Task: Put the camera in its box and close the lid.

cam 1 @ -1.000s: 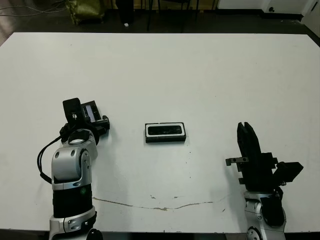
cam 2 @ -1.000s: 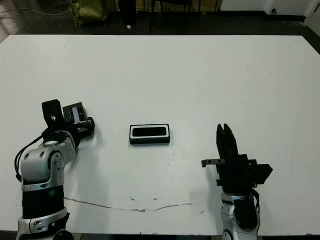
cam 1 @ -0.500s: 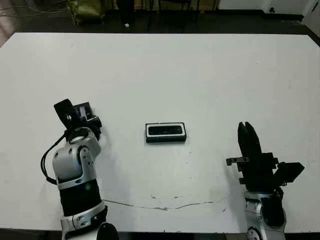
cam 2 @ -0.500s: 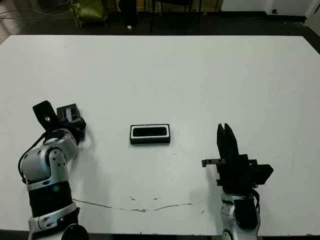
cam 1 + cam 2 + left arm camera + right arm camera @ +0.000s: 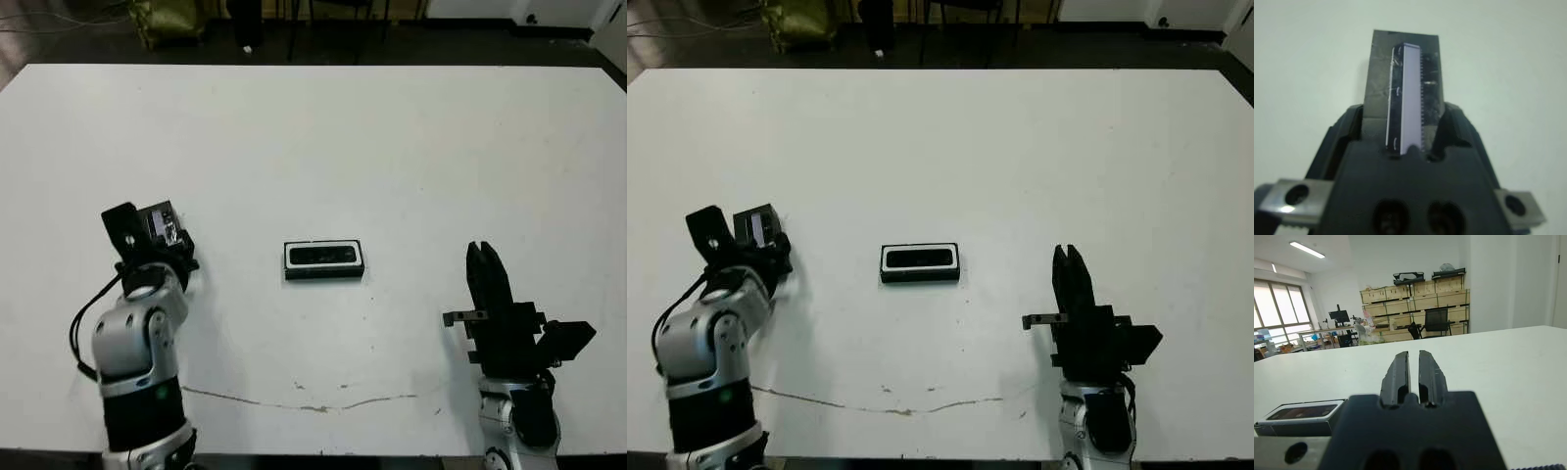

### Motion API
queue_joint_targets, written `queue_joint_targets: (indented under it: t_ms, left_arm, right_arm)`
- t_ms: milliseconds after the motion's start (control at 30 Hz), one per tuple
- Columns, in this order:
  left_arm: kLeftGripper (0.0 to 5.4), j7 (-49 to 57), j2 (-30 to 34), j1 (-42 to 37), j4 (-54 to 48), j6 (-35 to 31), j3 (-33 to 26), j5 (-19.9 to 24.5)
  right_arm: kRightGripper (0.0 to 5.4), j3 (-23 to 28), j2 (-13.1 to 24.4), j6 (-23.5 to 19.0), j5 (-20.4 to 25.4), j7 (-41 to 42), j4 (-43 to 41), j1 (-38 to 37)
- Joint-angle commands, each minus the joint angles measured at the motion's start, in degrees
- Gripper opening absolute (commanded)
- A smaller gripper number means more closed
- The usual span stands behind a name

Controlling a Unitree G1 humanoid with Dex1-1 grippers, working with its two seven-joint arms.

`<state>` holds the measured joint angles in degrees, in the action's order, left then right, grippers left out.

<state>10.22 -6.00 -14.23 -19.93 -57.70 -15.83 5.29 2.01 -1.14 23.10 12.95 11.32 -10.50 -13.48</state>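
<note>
The box (image 5: 324, 274), black-walled with a white lining, lies flat at the middle of the table. The camera (image 5: 324, 256), a slim black bar, rests inside it. The box also shows low and close in the right wrist view (image 5: 1300, 423). At the table's left, my left gripper (image 5: 147, 240) is shut on the lid (image 5: 162, 225). In the left wrist view the lid (image 5: 1405, 88) lies flat between the fingers, its pale strip showing. My right gripper (image 5: 487, 279) is shut with nothing in it, to the right of the box and nearer the front edge.
A thin dark crack line (image 5: 323, 403) runs along the table top near the front edge. Beyond the far edge is dark floor with chair legs (image 5: 294, 29). Bare white table (image 5: 392, 147) stretches behind and around the box.
My left arm has swung a little to the left and away from the box, carrying the lid with it. The box, camera and right gripper have not moved.
</note>
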Motion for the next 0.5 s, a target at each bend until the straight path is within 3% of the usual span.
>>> queue_joint_targets:
  t_ms: [33, 300, 500]
  left_arm:
    - [2.53, -3.8, 4.9, 2.1, -5.1, 0.8, 2.3, 0.3]
    - [2.53, -16.6, 18.4, 0.6, -15.9, 2.6, 3.5, 4.1]
    - [2.52, -30.4, 32.7, -1.0, -13.2, 12.5, 6.8, 5.0]
  right_arm:
    - [0.00, 0.3, 0.2, -0.4, 0.9, 0.2, 0.0, -1.3]
    - [0.00, 0.7, 1.0, 0.1, 0.9, 0.8, 0.7, -1.6]
    - [0.00, 0.7, 1.9, -0.6, 2.4, 2.2, 0.7, -1.8]
